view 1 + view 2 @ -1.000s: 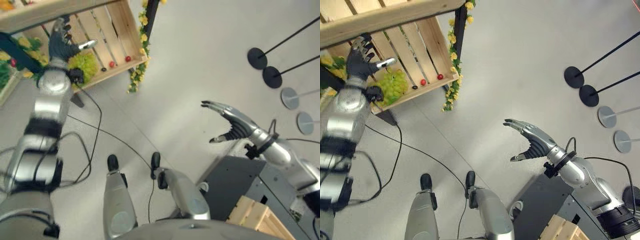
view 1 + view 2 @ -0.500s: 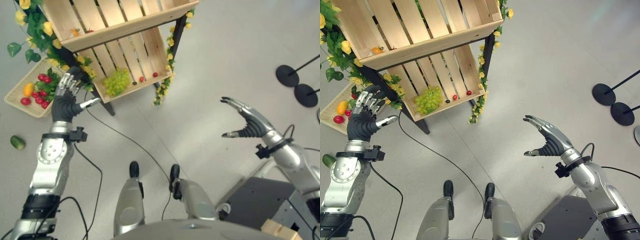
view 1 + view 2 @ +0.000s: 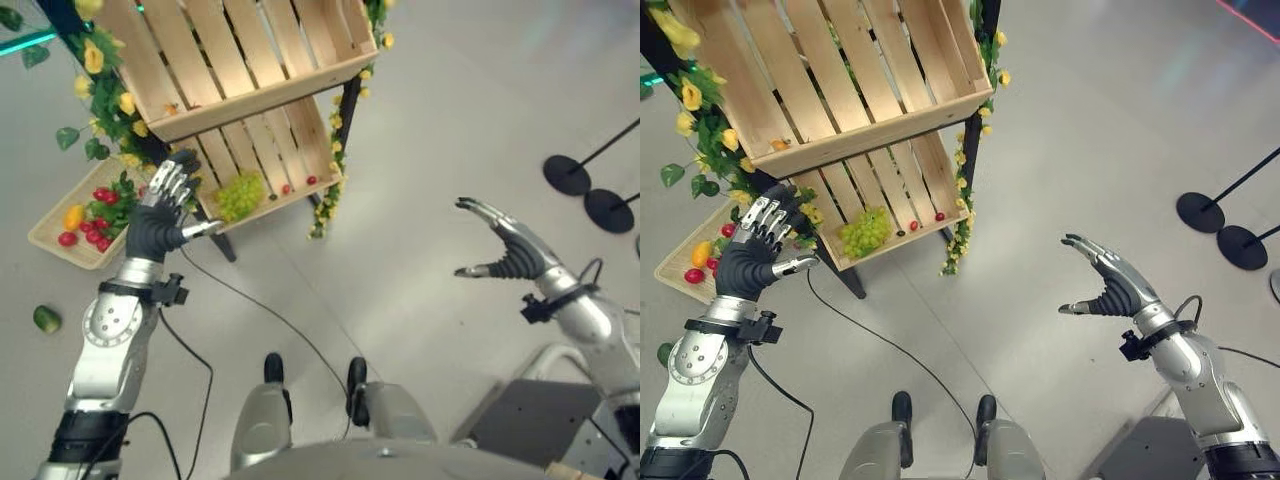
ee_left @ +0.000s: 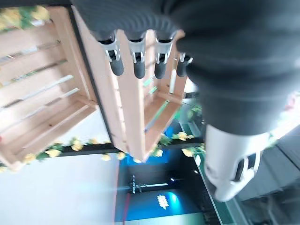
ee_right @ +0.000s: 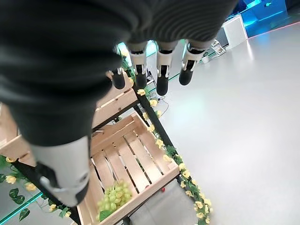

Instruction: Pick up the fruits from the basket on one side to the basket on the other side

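A two-tier wooden crate shelf (image 3: 870,120) stands ahead. Its lower crate holds green grapes (image 3: 865,232) and small red fruits (image 3: 938,216). An orange fruit (image 3: 780,145) lies in the upper crate. On the floor to the left lies a flat wicker basket (image 3: 48,222) with red fruits (image 3: 95,235) and a yellow one (image 3: 73,216). My left hand (image 3: 748,262) is raised, open and empty, in front of the shelf's left leg, between basket and grapes. My right hand (image 3: 1112,285) hangs open and empty in the air, far right of the shelf. The grapes (image 5: 115,197) show past its fingers.
A green fruit (image 3: 46,319) lies loose on the floor near the basket. Yellow flower garlands (image 3: 965,190) hang on the shelf posts. Two black round stand bases (image 3: 570,175) sit at the right. A grey cart (image 3: 540,410) stands at the lower right.
The camera has swung, bringing the whole shelf and floor basket into view. Both hands stay open and empty; the left hand has come off the lower crate toward the shelf's left leg.
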Robot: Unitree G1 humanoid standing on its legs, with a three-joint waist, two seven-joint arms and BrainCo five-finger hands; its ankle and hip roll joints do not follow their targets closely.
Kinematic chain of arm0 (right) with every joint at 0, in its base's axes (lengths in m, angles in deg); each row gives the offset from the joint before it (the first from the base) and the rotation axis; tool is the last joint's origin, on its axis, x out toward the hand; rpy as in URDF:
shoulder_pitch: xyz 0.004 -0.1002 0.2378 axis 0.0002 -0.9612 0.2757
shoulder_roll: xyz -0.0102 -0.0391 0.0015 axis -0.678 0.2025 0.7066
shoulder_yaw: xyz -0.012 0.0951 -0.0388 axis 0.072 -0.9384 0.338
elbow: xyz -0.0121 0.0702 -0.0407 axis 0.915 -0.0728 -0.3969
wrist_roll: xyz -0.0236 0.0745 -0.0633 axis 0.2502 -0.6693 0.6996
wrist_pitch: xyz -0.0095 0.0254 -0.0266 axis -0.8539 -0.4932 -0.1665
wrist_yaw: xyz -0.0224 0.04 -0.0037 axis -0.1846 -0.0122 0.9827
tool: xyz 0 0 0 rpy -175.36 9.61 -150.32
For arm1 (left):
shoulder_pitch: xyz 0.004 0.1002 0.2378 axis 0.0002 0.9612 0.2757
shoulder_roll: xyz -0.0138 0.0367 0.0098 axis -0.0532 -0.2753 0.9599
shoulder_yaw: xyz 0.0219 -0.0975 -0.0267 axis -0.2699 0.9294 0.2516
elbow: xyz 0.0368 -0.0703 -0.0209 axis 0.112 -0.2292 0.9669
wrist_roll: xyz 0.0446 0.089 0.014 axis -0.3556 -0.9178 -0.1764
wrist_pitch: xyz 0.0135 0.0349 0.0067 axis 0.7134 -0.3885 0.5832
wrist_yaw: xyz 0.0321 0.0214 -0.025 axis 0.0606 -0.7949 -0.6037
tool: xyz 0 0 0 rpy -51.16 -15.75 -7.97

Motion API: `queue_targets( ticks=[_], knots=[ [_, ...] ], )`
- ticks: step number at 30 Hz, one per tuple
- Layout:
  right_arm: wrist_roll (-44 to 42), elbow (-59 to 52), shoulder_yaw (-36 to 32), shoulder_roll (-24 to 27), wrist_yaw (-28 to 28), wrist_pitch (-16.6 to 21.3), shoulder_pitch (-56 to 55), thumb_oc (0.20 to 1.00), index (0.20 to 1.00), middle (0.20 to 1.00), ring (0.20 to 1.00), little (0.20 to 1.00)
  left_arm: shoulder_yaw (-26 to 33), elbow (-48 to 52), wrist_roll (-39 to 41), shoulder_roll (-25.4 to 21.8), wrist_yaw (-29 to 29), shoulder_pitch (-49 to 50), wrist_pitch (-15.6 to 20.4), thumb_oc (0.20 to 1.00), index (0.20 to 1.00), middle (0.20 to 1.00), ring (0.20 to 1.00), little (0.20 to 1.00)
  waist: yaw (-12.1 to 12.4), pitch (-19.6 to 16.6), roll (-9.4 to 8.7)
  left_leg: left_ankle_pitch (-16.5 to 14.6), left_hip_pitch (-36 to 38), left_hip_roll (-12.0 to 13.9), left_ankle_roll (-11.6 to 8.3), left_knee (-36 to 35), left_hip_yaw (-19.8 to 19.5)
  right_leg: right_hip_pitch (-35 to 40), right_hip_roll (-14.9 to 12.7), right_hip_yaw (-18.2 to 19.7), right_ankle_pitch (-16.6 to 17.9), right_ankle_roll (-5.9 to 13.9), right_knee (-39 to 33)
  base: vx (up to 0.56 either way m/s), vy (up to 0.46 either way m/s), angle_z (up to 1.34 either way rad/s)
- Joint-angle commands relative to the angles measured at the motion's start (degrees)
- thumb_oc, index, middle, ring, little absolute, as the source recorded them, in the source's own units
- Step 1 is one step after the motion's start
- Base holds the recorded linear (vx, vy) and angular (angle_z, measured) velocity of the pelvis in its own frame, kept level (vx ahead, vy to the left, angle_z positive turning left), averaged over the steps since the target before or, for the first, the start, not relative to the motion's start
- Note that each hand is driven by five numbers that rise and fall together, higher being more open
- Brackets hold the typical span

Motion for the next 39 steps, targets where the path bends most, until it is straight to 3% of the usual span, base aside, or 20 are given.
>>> queue_targets(
  ticks=[1, 7, 10, 13, 14, 15, 16, 17, 19, 20, 21, 22, 25, 31, 33, 35, 36, 37, 39],
  knots=[
    [-5.99, 0.67, -3.01, -0.41, 0.61, 0.62, 0.83, 1.0, 1.0, 1.0, 1.0, 1.0, 0.66, 4.72, 0.46, -1.41, 1.59, 2.07, 2.21, 1.0, 1.0, 1.0, 1.0, 1.0, -1.36, -2.99, -1.21, -4.71, -0.79, -0.09, 0.76, 4.91, -0.03, -0.24, -3.21, 0.93, 0.78, 5.47, 0.97, 0.04, 0.044, 0.02],
    [-9.74, 3.07, -7.57, -2.9, 1.3, 0.32, -2.34, 1.0, 1.0, 1.0, 1.0, 1.0, -1.2, 6.48, -2.48, -2.18, 3.0, 1.86, 2.16, 1.0, 1.0, 1.0, 1.0, 1.0, -3.55, -3.67, -1.33, -7.37, 2.07, -0.11, 1.55, 6.67, 2.42, 1.44, -3.36, 3.71, 1.01, 6.2, 1.3, 0.01, 0.111, -0.19],
    [-10.6, 3.22, -9.3, -4.05, 1.7, 0.28, -3.8, 1.0, 1.0, 1.0, 1.0, 1.0, -2.35, 6.16, -4.21, -2.04, 2.81, 0.27, 2.65, 1.0, 1.0, 1.0, 1.0, 1.0, -5.07, -3.82, -1.25, -8.32, 3.02, -0.55, 2.59, 6.23, 4.7, 0.52, -3.44, 6.79, 2.27, 7.25, 1.35, -0.08, 0.148, -0.46],
    [-10.17, 3.52, -10.17, -5.11, 2.37, 0.29, -3.97, 1.0, 1.0, 1.0, 1.0, 1.0, -2.96, 5.23, -6.53, -1.64, 1.54, -1.8, 3.7, 1.0, 1.0, 1.0, 1.0, 1.0, -6.5, -3.44, -1.29, -6.94, 3.7, -0.1, 3.15, 3.79, 8.4, -2.51, -3.69, 8.72, 5.79, 8.88, 1.98, -0.17, 0.148, -0.69],
    [-10.51, 4.29, -10.23, -5.65, 2.85, 0.14, -3.49, 1.0, 1.0, 1.0, 1.0, 1.0, -3.18, 4.7, -7.0, -1.54, 0.96, -2.29, 3.65, 1.0, 1.0, 1.0, 1.0, 1.0, -6.63, -3.13, -1.11, -6.55, 4.15, 0.56, 3.16, 3.29, 9.84, -3.93, -4.01, 7.45, 6.8, 9.3, 3.49, -0.15, 0.153, -1.02],
    [-10.43, 4.4, -10.18, -5.8, 2.89, -0.14, -3.26, 1.0, 1.0, 1.0, 1.0, 1.0, -2.89, 4.44, -7.26, -1.5, 0.46, -2.31, 3.58, 1.0, 1.0, 1.0, 1.0, 1.0, -5.85, -2.83, -0.56, -6.69, 4.42, 1.33, 3.2, 3.36, 11.05, -4.62, -5.0, 3.6, 5.82, 9.13, 5.61, -0.13, 0.188, -0.91],
    [-10.09, 4.51, -10.33, -5.74, 3.22, -0.42, -3.03, 1.0, 1.0, 1.0, 1.0, 1.0, -2.43, 4.27, -7.48, -1.43, 0.22, -2.21, 3.42, 1.0, 1.0, 1.0, 1.0, 1.0, -4.7, -2.86, -0.1, -6.49, 4.65, 1.75, 3.44, 3.26, 12.82, -4.27, -6.74, -2.25, 4.73, 8.36, 8.2, -0.11, 0.239, -1.19],
    [-9.62, 4.91, -10.26, -5.48, 3.32, -0.73, -2.79, 1.0, 1.0, 1.0, 1.0, 1.0, -1.76, 4.2, -7.6, -0.89, -0.03, -2.15, 3.42, 1.0, 1.0, 1.0, 1.0, 1.0, -4.27, -3.25, 0.14, -6.03, 5.58, 1.66, 4.25, 2.56, 14.92, -2.12, -6.73, -7.77, 2.01, 7.56, 12.55, -0.11, 0.185, -1.72],
    [-8.69, 4.54, -10.45, -4.87, 3.42, -0.79, -2.33, 1.0, 1.0, 1.0, 1.0, 1.0, -1.11, 3.98, -7.33, -0.22, -0.3, -2.24, 3.26, 1.0, 1.0, 1.0, 1.0, 1.0, -2.99, -4.22, 0.24, -7.12, 7.33, 1.87, 4.27, 1.67, 17.59, 0.65, -6.41, -12.04, -1.85, 7.41, 16.22, -0.02, 0.065, -1.59],
    [-8.65, 4.51, -10.47, -4.82, 3.47, -0.8, -2.31, 1.0, 1.0, 1.0, 1.0, 1.0, -1.12, 3.99, -7.34, -0.16, -0.32, -2.29, 3.26, 1.0, 1.0, 1.0, 1.0, 1.0, -2.8, -3.8, 0.16, -5.99, 7.24, 2.15, 4.62, 1.6, 19.0, 0.57, -6.57, -12.95, -1.13, 6.57, 16.02, 0.03, -0.007, -0.68],
    [-8.76, 4.52, -10.45, -4.86, 3.92, -0.76, -1.51, 1.0, 1.0, 1.0, 1.0, 1.0, -0.82, 4.0, -7.47, 0.14, -0.52, -2.27, 3.25, 1.0, 1.0, 1.0, 1.0, 1.0, -1.79, -4.74, 0.13, -7.33, 7.67, 2.13, 4.15, 1.52, 19.65, 2.81, -7.43, -15.57, -2.82, 6.66, 14.96, -0.05, -0.133, -1.09],
    [-8.34, 4.49, -10.27, -4.92, 4.41, -1.03, -1.31, 1.0, 1.0, 1.0, 1.0, 1.0, -0.34, 3.79, -7.53, 0.83, -0.89, -2.2, 3.31, 1.0, 1.0, 1.0, 1.0, 1.0, -1.63, -5.12, 0.19, -7.15, 8.84, 2.61, 3.53, 1.32, 21.47, 4.28, -6.78, -15.81, -3.98, 5.42, 9.33, 0.02, -0.122, -1.19],
    [-7.7, 4.25, -10.76, -4.46, 4.42, -1.09, -2.46, 1.0, 1.0, 1.0, 1.0, 1.0, -0.41, 3.04, -8.23, 1.6, -1.48, -2.76, 3.72, 1.0, 1.0, 1.0, 1.0, 1.0, -2.57, -5.53, 0.96, -6.73, 9.37, 3.89, 2.57, 1.84, 22.83, 4.39, -4.52, -11.73, -3.61, 4.93, 6.43, 0.02, -0.15, -0.95],
    [-8.58, 3.42, -13.75, -2.98, 3.57, -0.31, -5.75, 1.0, 1.0, 1.0, 1.0, 1.0, -3.93, 1.67, -9.59, 4.63, -2.2, -6.02, 4.19, 1.0, 1.0, 1.0, 1.0, 1.0, -6.92, -6.31, 2.36, -5.19, 10.77, 7.29, 0.0, 2.37, 26.24, 5.75, -0.53, -7.39, -3.73, 3.08, 0.9, 0.03, -0.156, -0.34],
    [-8.62, 3.15, -14.35, -2.82, 3.28, -0.3, -6.5, 1.0, 1.0, 1.0, 1.0, 1.0, -4.19, 1.25, -9.28, 4.83, -1.99, -6.33, 4.23, 1.0, 1.0, 1.0, 1.0, 1.0, -7.2, -6.23, 2.39, -5.46, 10.73, 8.29, -0.53, 3.85, 26.64, 5.9, 0.03, -6.55, -3.85, 2.67, 0.64, 0.03, -0.148, -0.39],
    [-8.56, 2.76, -15.14, -2.16, 3.23, 0.16, -6.98, 1.0, 1.0, 1.0, 1.0, 1.0, -4.35, 0.78, -9.46, 5.04, -1.99, -6.66, 4.21, 1.0, 1.0, 1.0, 1.0, 1.0, -7.96, -5.97, 1.99, -6.07, 10.31, 10.51, -1.48, 8.5, 27.19, 6.38, 1.06, -4.97, -4.44, 1.87, 0.53, 0.09, -0.215, -0.53],
    [-9.52, 2.34, -15.17, -2.18, 3.4, 0.72, -7.13, 1.0, 1.0, 1.0, 1.0, 1.0, -4.86, 0.32, -8.84, 5.63, -2.19, -6.76, 4.23, 1.0, 1.0, 1.0, 1.0, 1.0, -8.04, -5.14, 1.59, -4.28, 9.5, 13.81, -3.29, 16.09, 26.38, 7.82, 3.2, -2.83, -5.62, 0.21, 0.59, 0.11, -0.244, -0.57],
    [-9.55, 2.31, -15.17, -2.2, 3.41, 0.7, -7.13, 1.0, 1.0, 1.0, 1.0, 1.0, -4.87, 0.23, -8.81, 5.6, -2.19, -6.83, 4.28, 1.0, 1.0, 1.0, 1.0, 1.0, -7.82, -4.9, 1.7, -4.32, 9.42, 14.44, -3.75, 16.85, 26.31, 7.97, 3.62, -2.67, -5.74, -0.07, 0.6, 0.12, -0.254, -0.9],
    [-10.51, 2.74, -14.54, -1.64, 3.6, 0.83, -6.75, 1.0, 1.0, 1.0, 1.0, 1.0, -5.25, -0.24, -8.84, 5.58, -2.87, -7.01, 4.23, 1.0, 1.0, 1.0, 1.0, 1.0, -6.74, -3.03, 0.96, 0.51, 7.58, 16.2, -3.76, 24.52, 22.11, 8.58, 5.7, 0.27, -5.03, -2.5, 0.82, -0.05, -0.183, -1.0]
  ],
)
